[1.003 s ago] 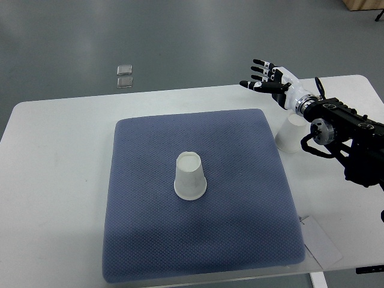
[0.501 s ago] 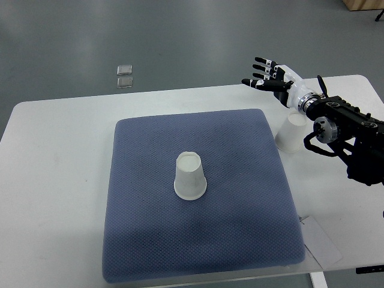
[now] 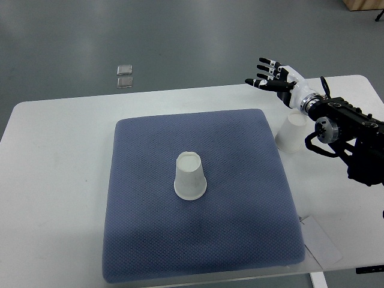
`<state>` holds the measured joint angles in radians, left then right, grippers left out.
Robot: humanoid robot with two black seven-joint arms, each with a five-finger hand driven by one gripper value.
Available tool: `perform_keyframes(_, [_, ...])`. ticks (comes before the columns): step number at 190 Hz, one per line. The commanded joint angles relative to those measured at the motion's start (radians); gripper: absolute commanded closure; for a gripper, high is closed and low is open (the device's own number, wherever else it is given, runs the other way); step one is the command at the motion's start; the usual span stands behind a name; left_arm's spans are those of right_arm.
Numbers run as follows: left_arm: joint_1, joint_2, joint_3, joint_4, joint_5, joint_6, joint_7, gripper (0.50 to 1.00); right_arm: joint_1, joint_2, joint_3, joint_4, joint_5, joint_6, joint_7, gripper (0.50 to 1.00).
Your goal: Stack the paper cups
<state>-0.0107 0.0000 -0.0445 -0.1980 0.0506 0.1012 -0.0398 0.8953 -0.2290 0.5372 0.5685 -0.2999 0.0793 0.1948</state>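
Right hand (image 3: 277, 78) raised over the far right part of the desk (image 3: 57, 150), fingers (image 3: 264, 61) spread wide and pointing toward the left, holding nothing. Black forearm behind it, entering from the right edge of the view and crossing the desk's right side. Just under the wrist, a white paper cup (image 3: 291, 132) standing upside down on the bare desk top, right beside the right edge of the blue mat (image 3: 150, 240), near that mat's far right corner; apart from the hand, partly overlapped by the arm in the view. Second paper cup (image 3: 190, 175) also upside down, base up, near the middle of the mat, well apart from the first cup and from the hand. Mat itself square, dark blue and textured, covering most of the middle of the white desk, its near edge close to the desk's near edge. White slip of paper (image 3: 321, 241) lying flat by the mat's near right corner, close to the desk's near right corner. Beyond the desk's far edge, grey floor with two small pale squares (image 3: 125, 75) set one behind the other.
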Motion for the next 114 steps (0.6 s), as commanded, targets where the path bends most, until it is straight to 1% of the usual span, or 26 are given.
perform_keyframes(1, [0.000,0.000,0.000,0.000,0.000,0.000,0.000,0.500,0.001,-0.003,0.000,0.001,0.001,0.002,0.000,0.583])
perform_keyframes(57, [0.000,0.000,0.000,0.000,0.000,0.000,0.000,0.500,0.019,-0.009,-0.003,0.005,-0.018,0.005,0.008,0.585])
perform_keyframes(78, [0.000,0.000,0.000,0.000,0.000,0.000,0.000,0.500,0.037,-0.049,-0.014,0.016,-0.039,0.024,0.008,0.587])
perform_keyframes(93, [0.000,0.000,0.000,0.000,0.000,0.000,0.000,0.500,0.050,-0.104,-0.023,0.044,-0.142,0.069,0.008,0.591])
perform_keyframes(114, [0.000,0.000,0.000,0.000,0.000,0.000,0.000,0.500,0.048,-0.165,-0.023,0.099,-0.375,0.094,0.009,0.591])
